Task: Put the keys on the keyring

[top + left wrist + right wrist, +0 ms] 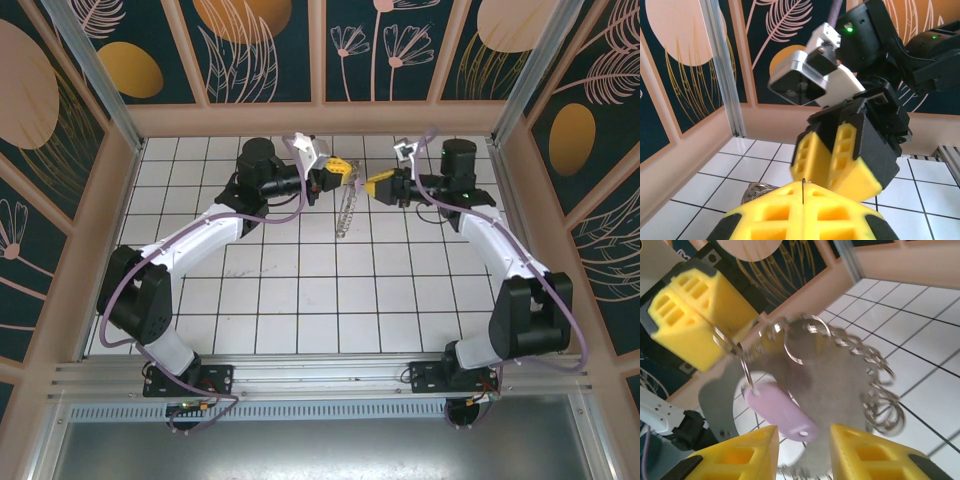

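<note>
Slippage is the main hazard, since everything hangs in the air above the white tiled table (pixel 300 290), near the middle of its far edge, where the two arms meet. The left gripper (pixel 335 175) has its yellow ribbed fingers (pixel 685 315) clenched on a thin wire loop of the large thin keyring strung with silvery chain-like links (pixel 875 390), and the rest of that keyring dangles free below and to the side. The tiny key with a pale lilac plastic head (pixel 782 412) hangs from a small wire loop just beside the left fingertips, and its lower end reaches into the gap between the fingers (pixel 740 457) of the right gripper (pixel 378 185). Those fingers stand apart, and a blurred grey shape passes between them, so I cannot tell whether they bear on anything. Such a narrow wire clamped between soft pads could twist or slide out under a sideways pull from the right arm, and the whole bunch would then drop to the table. The loose links could swing and snag on either finger, dragging the key askew. With both grippers nearly touching, a small misjudged approach could knock them together and jolt the wire free. Closing the right fingers on the smooth lilac head off-centre might squeeze it out rather than hold it.
</note>
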Action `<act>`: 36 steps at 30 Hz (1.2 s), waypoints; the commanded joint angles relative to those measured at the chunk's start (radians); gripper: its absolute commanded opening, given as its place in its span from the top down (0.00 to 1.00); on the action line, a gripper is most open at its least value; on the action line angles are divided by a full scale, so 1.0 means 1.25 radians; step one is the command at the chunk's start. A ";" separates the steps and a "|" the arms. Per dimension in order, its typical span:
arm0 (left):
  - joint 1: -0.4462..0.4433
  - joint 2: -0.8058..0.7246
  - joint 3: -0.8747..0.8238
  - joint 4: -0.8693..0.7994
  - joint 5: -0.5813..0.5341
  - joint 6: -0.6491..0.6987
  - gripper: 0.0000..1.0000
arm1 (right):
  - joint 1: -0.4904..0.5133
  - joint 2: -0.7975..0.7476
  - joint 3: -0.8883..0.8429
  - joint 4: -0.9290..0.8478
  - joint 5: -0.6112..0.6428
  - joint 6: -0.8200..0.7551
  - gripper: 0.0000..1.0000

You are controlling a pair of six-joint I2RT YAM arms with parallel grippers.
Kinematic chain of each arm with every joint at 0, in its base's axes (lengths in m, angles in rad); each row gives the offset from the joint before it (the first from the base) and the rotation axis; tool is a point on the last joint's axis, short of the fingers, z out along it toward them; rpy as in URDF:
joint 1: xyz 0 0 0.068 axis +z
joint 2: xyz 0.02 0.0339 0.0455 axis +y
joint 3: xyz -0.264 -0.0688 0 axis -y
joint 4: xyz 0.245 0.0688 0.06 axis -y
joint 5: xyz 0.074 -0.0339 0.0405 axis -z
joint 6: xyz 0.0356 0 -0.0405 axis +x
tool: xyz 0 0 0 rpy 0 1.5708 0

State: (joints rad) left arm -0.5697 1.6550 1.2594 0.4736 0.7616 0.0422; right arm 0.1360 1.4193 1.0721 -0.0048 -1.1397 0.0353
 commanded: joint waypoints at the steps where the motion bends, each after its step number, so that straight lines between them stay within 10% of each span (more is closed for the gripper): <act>1: -0.005 0.005 -0.004 0.097 0.006 -0.042 1.00 | -0.024 -0.090 -0.050 0.125 0.017 0.088 0.66; 18: -0.006 0.042 -0.011 0.337 0.014 -0.329 1.00 | 0.026 -0.128 -0.144 0.705 0.225 0.509 0.50; 36: -0.004 0.095 -0.026 0.557 0.018 -0.533 1.00 | 0.103 -0.026 -0.107 0.788 0.217 0.535 0.55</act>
State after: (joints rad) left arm -0.5697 1.7729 1.2301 1.0565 0.7765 -0.5789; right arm 0.2474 1.3777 0.9043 0.9039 -0.8570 0.6949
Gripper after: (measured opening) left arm 0.045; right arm 0.458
